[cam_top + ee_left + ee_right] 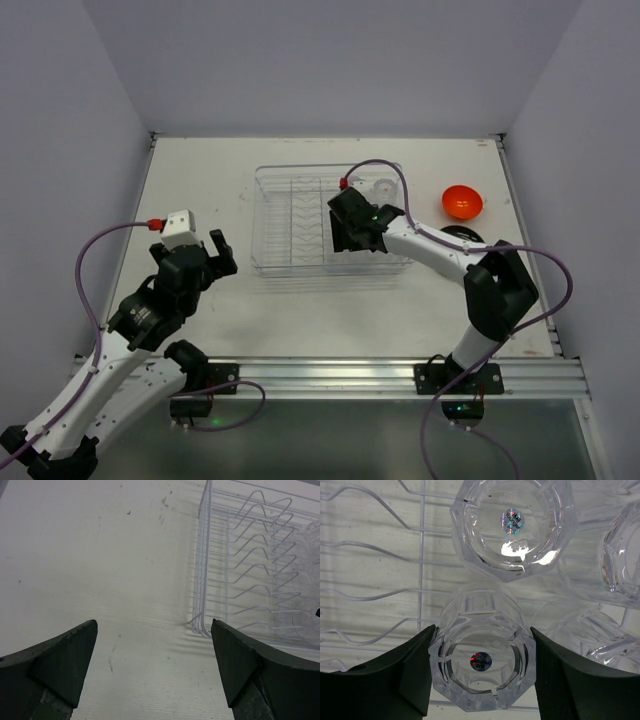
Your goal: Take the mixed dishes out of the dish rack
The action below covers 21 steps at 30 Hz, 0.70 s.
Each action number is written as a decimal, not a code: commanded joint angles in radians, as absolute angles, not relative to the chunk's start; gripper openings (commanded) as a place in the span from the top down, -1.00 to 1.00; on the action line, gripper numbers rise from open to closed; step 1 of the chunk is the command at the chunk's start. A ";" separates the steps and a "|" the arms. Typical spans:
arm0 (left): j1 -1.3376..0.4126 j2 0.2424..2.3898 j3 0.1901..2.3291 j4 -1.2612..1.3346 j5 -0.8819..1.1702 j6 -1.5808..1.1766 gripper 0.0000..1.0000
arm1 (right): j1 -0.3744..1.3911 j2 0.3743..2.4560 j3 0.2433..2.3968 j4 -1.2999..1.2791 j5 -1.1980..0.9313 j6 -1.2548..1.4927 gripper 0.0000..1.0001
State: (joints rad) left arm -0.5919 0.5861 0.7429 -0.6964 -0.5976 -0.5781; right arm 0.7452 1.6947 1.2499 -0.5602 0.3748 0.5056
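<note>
Clear-walled, the cup [481, 662] stands upright in the dish rack's [262, 225] right half, long axis vertical. You see the right gripper [481, 628] reaching down, fingers against both cup sides. The left gripper [154, 622] hangs wide open above the counter [75, 555].

Cup [482, 672]: clear, glossy faceted plastic. Rack [202, 555]: smooth, glossy white-to-clear ribs. Table [100, 580]: matt off-white, faintly speckled. Fingers [385, 680]: matt black. Bowl [462, 202]: glossy orange.
</note>
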 commanded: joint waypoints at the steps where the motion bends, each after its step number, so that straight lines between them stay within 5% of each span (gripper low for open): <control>1: -0.600 0.589 0.741 -0.653 -0.595 -0.546 -1.00 | 0.746 1.657 1.273 -0.534 0.387 0.497 0.02; 7: -0.598 0.586 0.741 -0.657 -0.598 -0.546 -1.00 | 0.746 1.594 1.278 -0.532 0.367 0.489 0.63; 9: -0.600 0.583 0.741 -0.655 -0.595 -0.546 -1.00 | 0.746 1.566 1.281 -0.532 0.353 0.486 1.00; 16: -0.603 0.523 0.736 -0.586 -0.433 -0.463 -1.00 | 0.746 1.447 1.267 -0.522 0.305 0.491 1.00; 21: -0.603 0.505 0.739 -0.442 -0.111 -0.495 -1.00 | 0.746 1.284 1.209 -0.460 0.218 0.512 1.00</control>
State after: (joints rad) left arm -0.5972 0.5026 0.7376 -0.5915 -0.3584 -0.5034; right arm 0.7452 1.4059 1.2304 -0.5480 0.2859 0.4984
